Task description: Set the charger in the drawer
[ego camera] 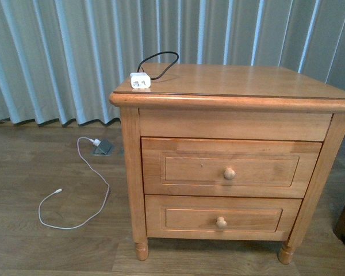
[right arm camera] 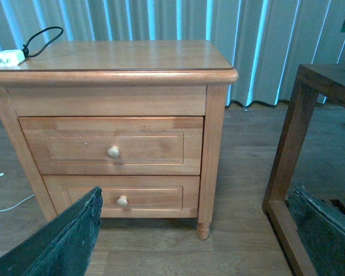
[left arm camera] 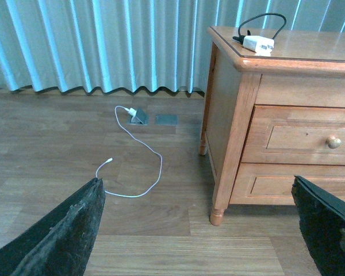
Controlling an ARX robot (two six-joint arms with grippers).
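Room: pale pleated curtain [ego camera: 57, 57] hanging in soft vertical folds behind; brown wood-plank floor [ego camera: 46, 247] below.
Charger [ego camera: 140, 81]: small white squarish block, smooth plastic, lying on the front left corner of the nightstand top, just back from the front edge.
Charger facing: the face with two dark holes points toward the front edge; in the front view the block looks slightly wider than tall, its longer side along that edge.
Black cable [ego camera: 161, 57]: thin, leaves the charger's rear and curls in a loop toward the back left corner.
Nightstand [ego camera: 247, 83]: light glossy wood, rounded top edge, turned feet.
Drawer [ego camera: 184, 169]: upper one, shut, recessed panel front, round wooden knob [ego camera: 229, 173] at its middle.
Lower drawer [ego camera: 184, 218]: shorter, same knob, shut.
White cable [ego camera: 75, 195]: long, thin, snaking over the floor left of the nightstand, its plug in a grey floor socket [ego camera: 102, 148].
Dark wooden frame [right arm camera: 287, 144]: right of the nightstand, apart from it.
Left claw [left arm camera: 196, 181]: spread wide, dark worn fingers [left arm camera: 63, 230], empty.
Right claw [right arm camera: 196, 190]: spread wide, empty, facing the drawer fronts.
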